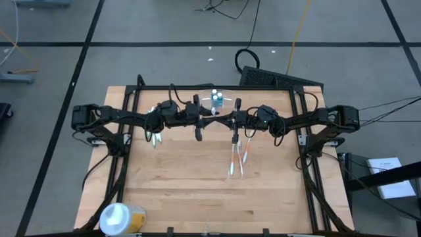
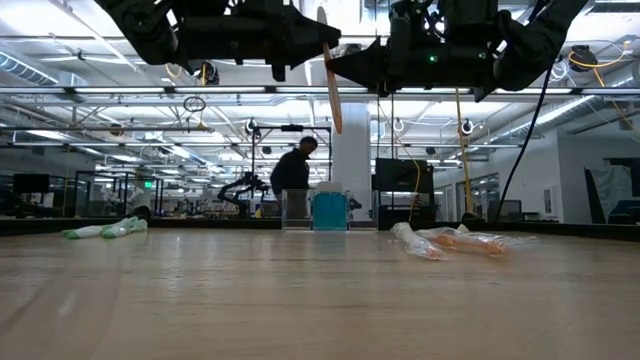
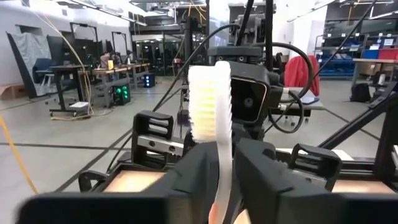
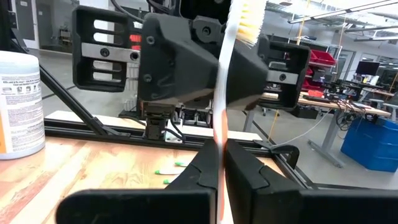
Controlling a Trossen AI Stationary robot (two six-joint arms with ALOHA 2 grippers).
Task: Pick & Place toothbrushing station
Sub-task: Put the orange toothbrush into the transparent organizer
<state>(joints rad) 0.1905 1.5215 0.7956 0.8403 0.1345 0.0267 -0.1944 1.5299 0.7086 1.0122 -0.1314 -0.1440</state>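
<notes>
while both arms meet high above the middle of the bench (image 1: 197, 191), a handover looks to be the step in hand: the left claw (image 3: 227, 163) and the right claw (image 4: 222, 163) each press on a toothbrush, and in the low view a single orange brush (image 2: 332, 90) hangs between them. the right claw is clenched on its handle; the left claw pinches a handle too, bristles (image 3: 209, 102) standing up past its fingers. whether that is the same brush i cannot tell for sure. the toothbrushing station (image 2: 297, 209), clear and low, sits at the far edge of the bench beside a blue block (image 2: 329, 210), below the claws. next, i judge, one claw must let go, then the other must carry the brush to the station. wrapped brushes (image 1: 238, 158) lie below.
</notes>
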